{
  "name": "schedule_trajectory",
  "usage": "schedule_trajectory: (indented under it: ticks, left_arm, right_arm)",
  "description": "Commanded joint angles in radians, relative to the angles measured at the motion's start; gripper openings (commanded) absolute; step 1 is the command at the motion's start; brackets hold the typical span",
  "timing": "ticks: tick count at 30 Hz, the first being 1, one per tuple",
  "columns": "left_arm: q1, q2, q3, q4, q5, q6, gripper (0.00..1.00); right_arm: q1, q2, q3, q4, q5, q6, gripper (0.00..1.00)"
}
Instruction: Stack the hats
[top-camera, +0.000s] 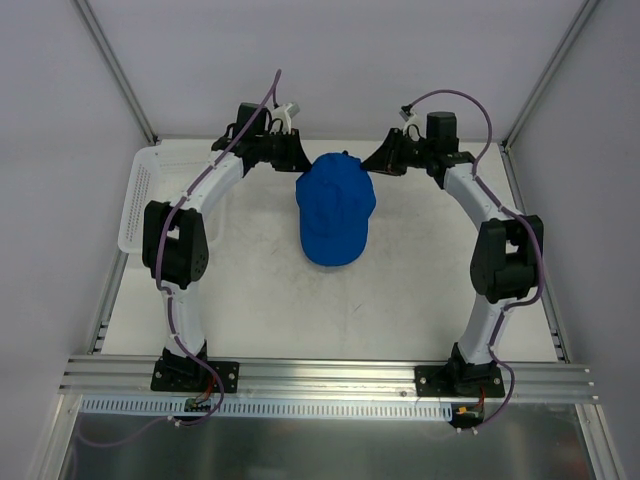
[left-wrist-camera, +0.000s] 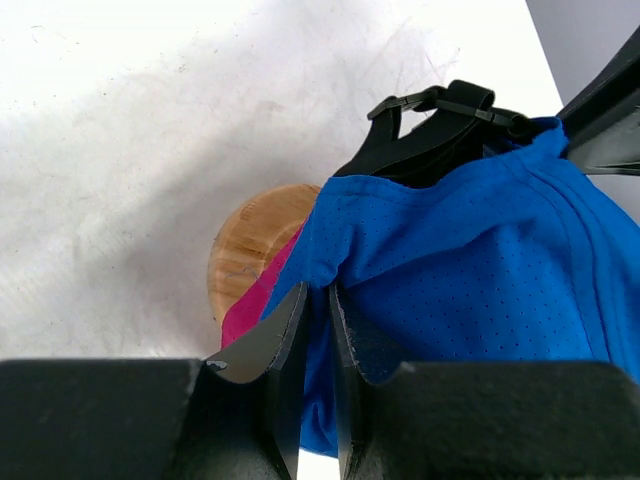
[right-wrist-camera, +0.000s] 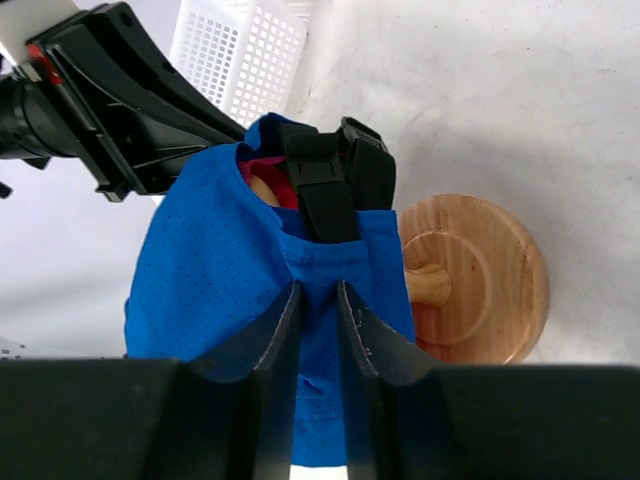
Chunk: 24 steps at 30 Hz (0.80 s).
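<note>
A bright blue hat (top-camera: 335, 210) sits at the back middle of the table with its brim toward the arms. It lies over a magenta-pink hat (left-wrist-camera: 255, 300), which shows only as a sliver under the blue fabric (left-wrist-camera: 480, 270). My left gripper (left-wrist-camera: 318, 290) is shut on the blue hat's left rear edge (top-camera: 300, 160). My right gripper (right-wrist-camera: 318, 288) is shut on the blue hat (right-wrist-camera: 210, 280) at its rear edge, just below the black strap (right-wrist-camera: 325, 185). A pink strip (right-wrist-camera: 262, 168) shows inside the rear opening.
A round tan wooden disc (right-wrist-camera: 480, 280) with a short peg (right-wrist-camera: 430, 285) stands under the hats, also seen as the disc (left-wrist-camera: 250, 245) in the left wrist view. A white slatted basket (top-camera: 135, 200) sits at the table's left edge. Grey walls close in the back and sides.
</note>
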Motion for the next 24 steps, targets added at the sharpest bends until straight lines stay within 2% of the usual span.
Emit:
schedule_trajectory:
  ticks: [1, 6, 8, 14, 20, 23, 24]
  left_arm:
    - [-0.011, -0.053, 0.023, 0.003, -0.004, 0.024, 0.14]
    - [-0.014, -0.039, 0.017, 0.001, -0.011, 0.024, 0.14]
    - [-0.017, -0.033, 0.011, 0.001, -0.02, 0.024, 0.13]
    - [-0.022, -0.018, -0.032, 0.001, -0.064, 0.029, 0.03]
    - [-0.024, -0.026, -0.064, 0.004, -0.097, 0.024, 0.0]
    - [-0.024, -0.044, -0.064, 0.004, -0.098, 0.028, 0.05]
    - [-0.024, -0.05, -0.064, 0.004, -0.101, 0.032, 0.16]
  right_arm:
    - [0.008, 0.022, 0.017, -0.013, 0.012, -0.048, 0.19]
    - [0.01, 0.054, 0.037, -0.039, 0.028, -0.107, 0.03]
    - [0.01, 0.081, 0.048, -0.049, 0.051, -0.124, 0.0]
    - [0.01, 0.117, 0.071, -0.05, 0.084, -0.147, 0.0]
    - [0.013, 0.135, 0.088, -0.048, 0.094, -0.16, 0.0]
    - [0.013, 0.129, 0.091, -0.046, 0.09, -0.16, 0.04]
    - [0.013, 0.125, 0.09, -0.046, 0.09, -0.157, 0.11]
